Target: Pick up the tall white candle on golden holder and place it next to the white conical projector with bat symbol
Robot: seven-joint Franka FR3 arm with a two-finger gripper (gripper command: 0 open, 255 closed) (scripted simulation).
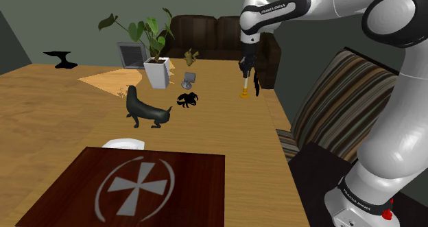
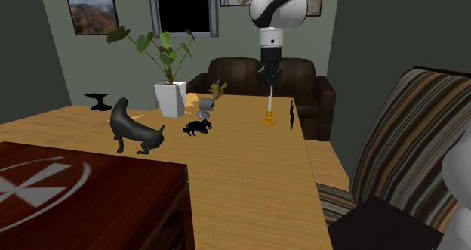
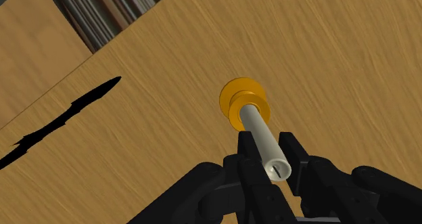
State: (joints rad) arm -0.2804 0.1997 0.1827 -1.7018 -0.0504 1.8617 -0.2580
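Observation:
The tall white candle (image 1: 244,81) stands upright on its round golden holder (image 1: 243,93) near the table edge at the shoulder view's right. My black gripper (image 1: 245,70) comes straight down on its top. In the wrist view the fingers (image 3: 249,151) press the candle's upper end (image 3: 265,140) from both sides, with the golden holder (image 3: 245,102) below on the wood. The holder looks to rest on the table (image 2: 249,165). The grey-white conical projector (image 1: 188,78) sits to the candle's left in the shoulder view, also seen as projector (image 2: 205,105), candle (image 2: 269,103) and gripper (image 2: 269,81).
A thin black jagged figure (image 1: 256,84) stands just right of the candle. A small black creature (image 1: 187,99), a black animal statue (image 1: 145,111), a potted plant (image 1: 157,71) and a gold figurine (image 1: 190,55) lie around the projector. A dark red box (image 1: 151,184) is at the front.

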